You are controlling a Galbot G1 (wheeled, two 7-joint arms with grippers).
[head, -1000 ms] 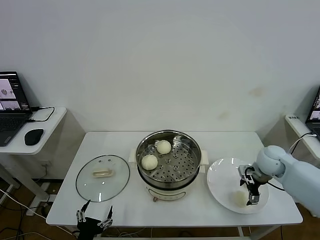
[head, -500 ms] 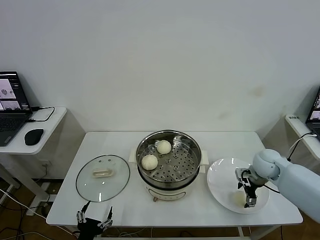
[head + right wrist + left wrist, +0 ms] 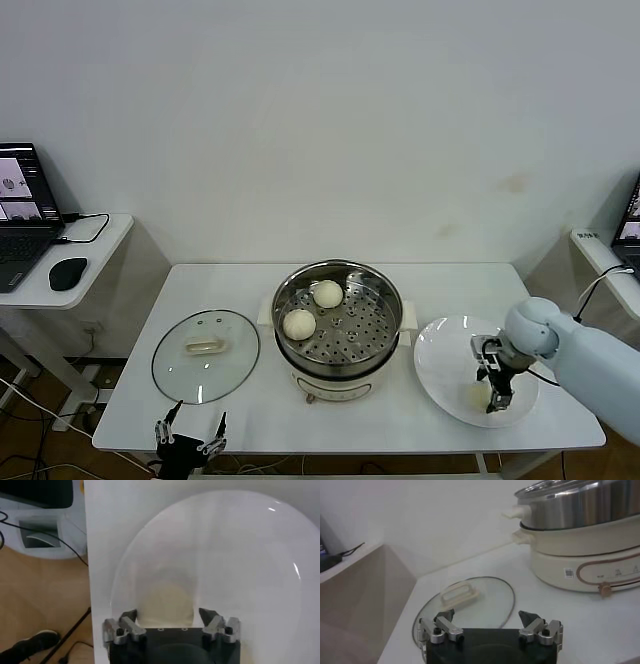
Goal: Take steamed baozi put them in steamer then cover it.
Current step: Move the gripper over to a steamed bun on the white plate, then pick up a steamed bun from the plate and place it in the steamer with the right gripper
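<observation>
1. Two steamed baozi (image 3: 299, 323) sat on the perforated tray inside the steamer (image 3: 338, 330), one near its left rim, one (image 3: 327, 293) toward the back.
2. A further baozi (image 3: 165, 602) lay on the white plate (image 3: 443, 375), right of the steamer on the worktop (image 3: 250, 410).
3. Right claw (image 3: 494, 392) was down over the plate, one finger (image 3: 129, 622) on each side of that baozi. Jaws were partly closed around it; whether the pads pressed the dough could not be told.
4. The cover (image 3: 205, 355) lay flat on the worktop left of the steamer, handle up, apart from the steamer base.
5. Left claw (image 3: 188, 442) hung at the worktop's front edge, just below the cover, jaws wide apart and holding nothing.
6. A laptop (image 3: 25, 215) and mouse (image 3: 67, 272) sat on a side table far left.
</observation>
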